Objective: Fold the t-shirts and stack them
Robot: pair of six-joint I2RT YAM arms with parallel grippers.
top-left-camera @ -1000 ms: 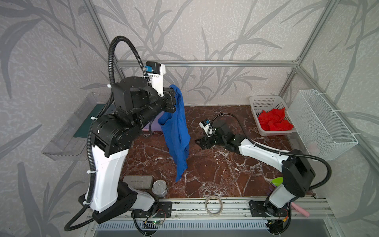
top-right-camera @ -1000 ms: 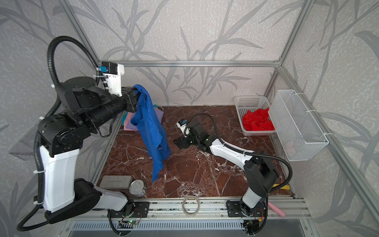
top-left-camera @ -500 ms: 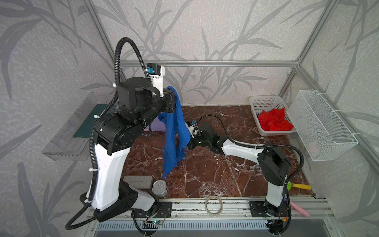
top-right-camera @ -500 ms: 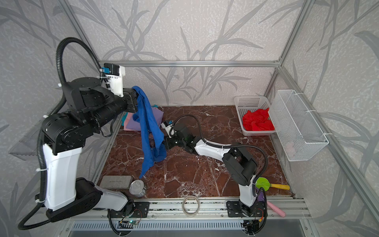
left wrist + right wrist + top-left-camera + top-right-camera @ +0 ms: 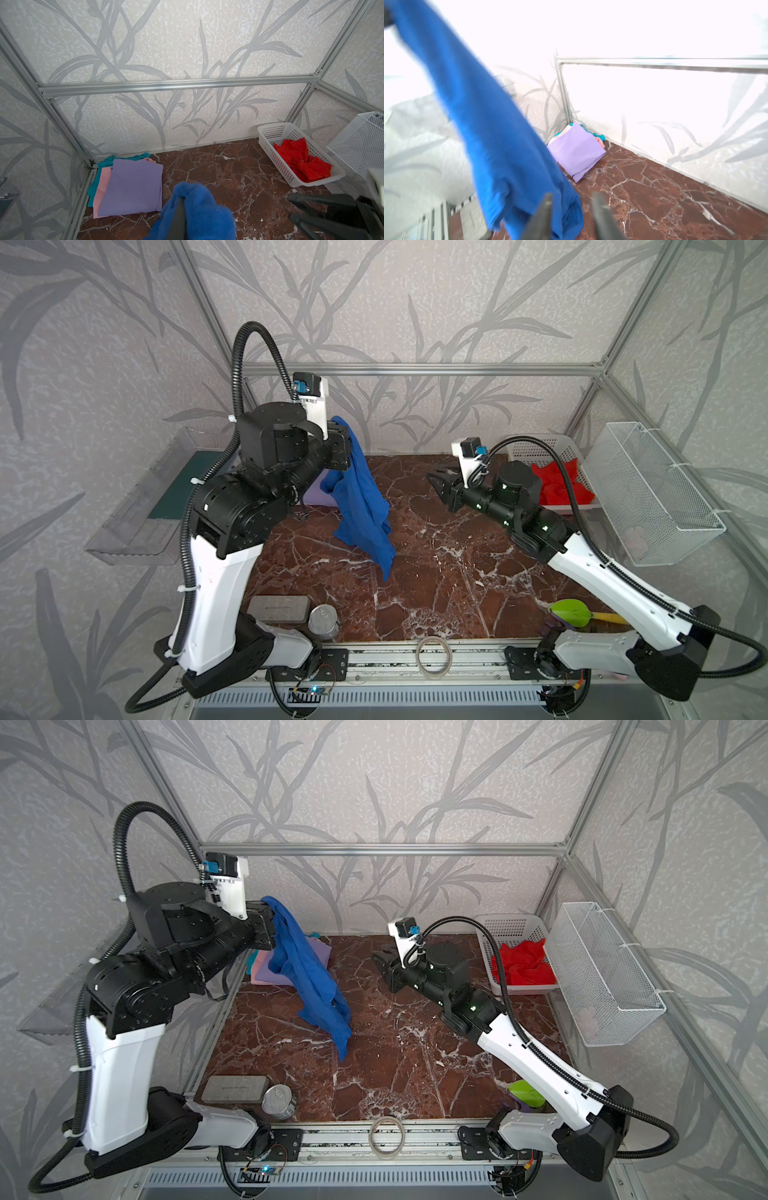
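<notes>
Left wrist view first: the left end effector (image 5: 181, 202) is pressed together on a bunched fold of the blue shirt (image 5: 360, 506), raised high near the back-left corner. The cloth drapes down in 1 twisted rope toward the desk (image 5: 436, 580); whether its tip touches, I cannot tell.

Across the gap, the right end effector (image 5: 573, 195) has its 2 fingers spread with nothing between them. It is aimed at the lower hem, near it but apart from it.

Behind the hanging shirt sit 3 folded ones in the corner: lavender shirt (image 5: 133, 185) on top, pink shirt (image 5: 101, 182) and teal shirt (image 5: 93, 187) peeking out beneath. The red shirt (image 5: 299, 160) waits crumpled in the white basket (image 5: 270, 133).

The job now, by my reading, is a second grab. Best to take a single layer at a free corner or the hem (not the thick twisted middle) and close fully. Then draw the 2 grips apart so the shirt opens flat before it is lowered.
</notes>
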